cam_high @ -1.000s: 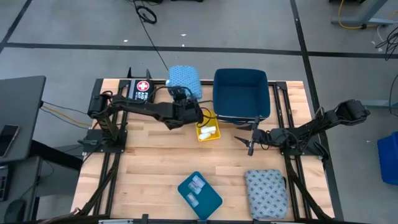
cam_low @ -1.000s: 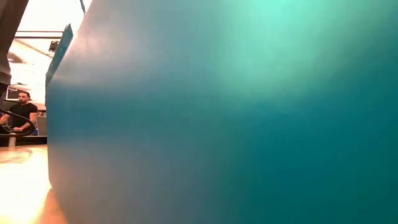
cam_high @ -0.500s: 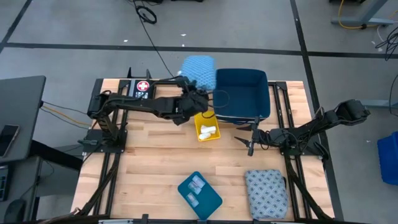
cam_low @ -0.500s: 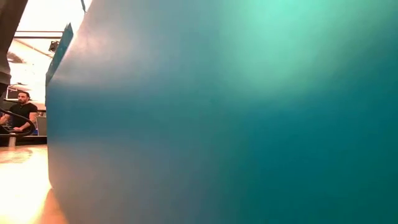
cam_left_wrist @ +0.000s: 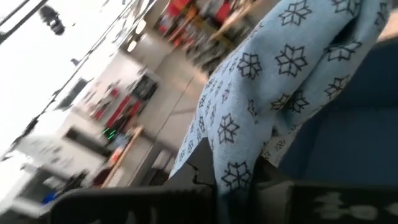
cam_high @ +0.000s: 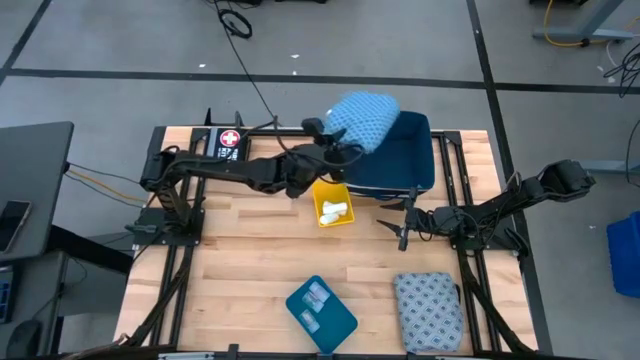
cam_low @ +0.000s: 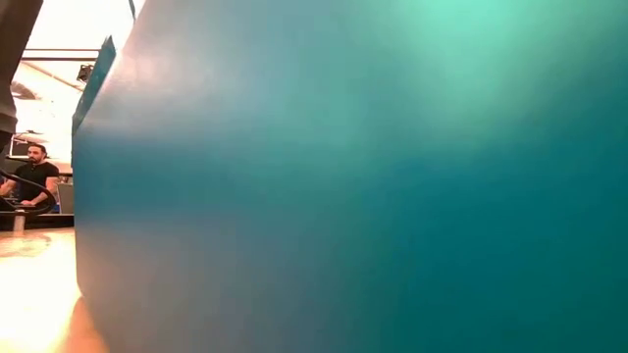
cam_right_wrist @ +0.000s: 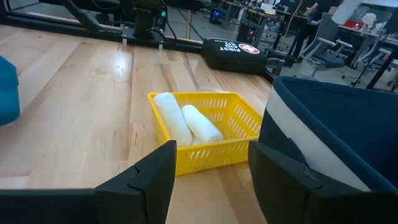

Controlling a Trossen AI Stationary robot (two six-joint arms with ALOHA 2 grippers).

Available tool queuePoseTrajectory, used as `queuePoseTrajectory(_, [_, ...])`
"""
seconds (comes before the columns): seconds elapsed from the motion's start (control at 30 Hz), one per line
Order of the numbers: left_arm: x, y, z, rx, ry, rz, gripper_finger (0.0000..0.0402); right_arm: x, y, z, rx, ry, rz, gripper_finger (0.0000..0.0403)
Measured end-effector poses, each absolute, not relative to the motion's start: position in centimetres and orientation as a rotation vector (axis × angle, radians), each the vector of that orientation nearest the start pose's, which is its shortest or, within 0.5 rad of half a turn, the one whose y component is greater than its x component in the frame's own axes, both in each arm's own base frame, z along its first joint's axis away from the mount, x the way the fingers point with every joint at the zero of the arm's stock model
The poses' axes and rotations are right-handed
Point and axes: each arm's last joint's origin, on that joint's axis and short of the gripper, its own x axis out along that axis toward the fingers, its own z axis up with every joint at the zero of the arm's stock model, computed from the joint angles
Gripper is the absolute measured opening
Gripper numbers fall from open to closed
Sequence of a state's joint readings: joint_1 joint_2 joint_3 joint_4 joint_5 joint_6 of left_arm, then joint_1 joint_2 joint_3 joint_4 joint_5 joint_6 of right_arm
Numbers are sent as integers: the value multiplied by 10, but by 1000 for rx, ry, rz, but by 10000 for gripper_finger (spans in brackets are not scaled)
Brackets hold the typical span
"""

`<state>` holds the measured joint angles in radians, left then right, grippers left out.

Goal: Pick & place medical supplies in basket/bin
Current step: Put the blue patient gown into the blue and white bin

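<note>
High view shows the left gripper [cam_high: 335, 150] with its jaws clenched on the blue pad [cam_high: 362, 121], which hangs lifted over the far left corner of the dark blue bin [cam_high: 400, 160]. A yellow basket [cam_high: 333, 205] sits just left of the bin's near side and holds two white rolls [cam_right_wrist: 186, 124]. Near the bench [cam_high: 240, 270] front edge, the grey-blue pad [cam_high: 428, 312] lies right of a teal tray [cam_high: 322, 312] with clear packets [cam_high: 318, 293]. Right gripper [cam_high: 405, 228] waits near the bin's near wall, jaws parted and empty.
</note>
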<state>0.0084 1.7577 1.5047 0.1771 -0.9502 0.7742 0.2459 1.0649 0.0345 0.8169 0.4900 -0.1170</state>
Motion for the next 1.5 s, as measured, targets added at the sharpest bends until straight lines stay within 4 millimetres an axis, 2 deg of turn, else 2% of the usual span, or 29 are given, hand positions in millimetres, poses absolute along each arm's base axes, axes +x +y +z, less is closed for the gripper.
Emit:
queuePoseTrajectory(0.1, [414, 33, 345, 742, 402, 823, 13, 159, 26, 135, -194, 215, -231, 208])
queuePoseTrajectory(0.4, [449, 44, 279, 839, 559, 807, 13, 159, 26, 134, -200, 231, -231, 208])
queuePoseTrajectory(0.6, [460, 46, 250, 848, 584, 710, 12, 159, 26, 133, -202, 235, -231, 208])
queuePoseTrajectory(1.03, [460, 64, 231, 661, 588, 518, 14, 159, 26, 133, -202, 237, -233, 208])
queuePoseTrajectory(1.27, [461, 65, 232, 609, 551, 473, 102, 159, 26, 133, -202, 237, -233, 208])
queuePoseTrajectory(1.5, [461, 62, 236, 665, 556, 457, 202, 159, 26, 133, -204, 243, -233, 208])
